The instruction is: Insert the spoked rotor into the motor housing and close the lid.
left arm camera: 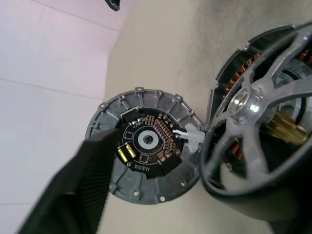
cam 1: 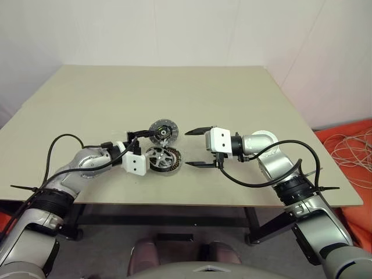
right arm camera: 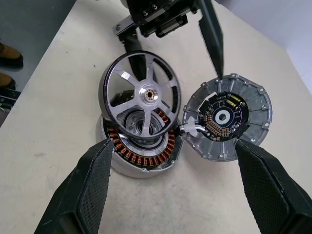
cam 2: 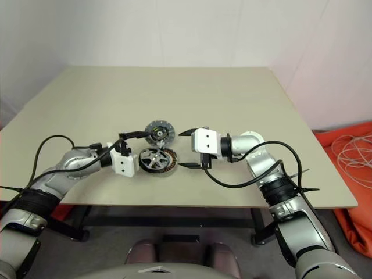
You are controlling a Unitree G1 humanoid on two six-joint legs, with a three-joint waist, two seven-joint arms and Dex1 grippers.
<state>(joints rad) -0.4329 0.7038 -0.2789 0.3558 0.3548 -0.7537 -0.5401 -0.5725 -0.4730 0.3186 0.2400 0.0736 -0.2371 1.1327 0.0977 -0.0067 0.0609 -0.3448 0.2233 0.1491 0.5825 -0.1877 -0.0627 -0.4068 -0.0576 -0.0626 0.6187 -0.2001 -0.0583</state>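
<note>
One spoked rotor [right arm camera: 141, 92] between left claw [cam 1: 146, 152] fingers

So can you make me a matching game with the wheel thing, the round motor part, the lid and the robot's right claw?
Things:
1. spoked rotor
2. motor housing
3. lid
4. right gripper

States:
A. lying flat on the table beside the housing
B. wide open, holding nothing
C. tilted, propped on the housing, not seated
D. copper windings showing, top uncovered

Pairs: 1-C, 2-D, 3-A, 4-B

Spoked rotor [cam 2: 156, 158] sits tilted on motor housing [cam 2: 164, 166] beside lid [cam 2: 159, 131].
</note>
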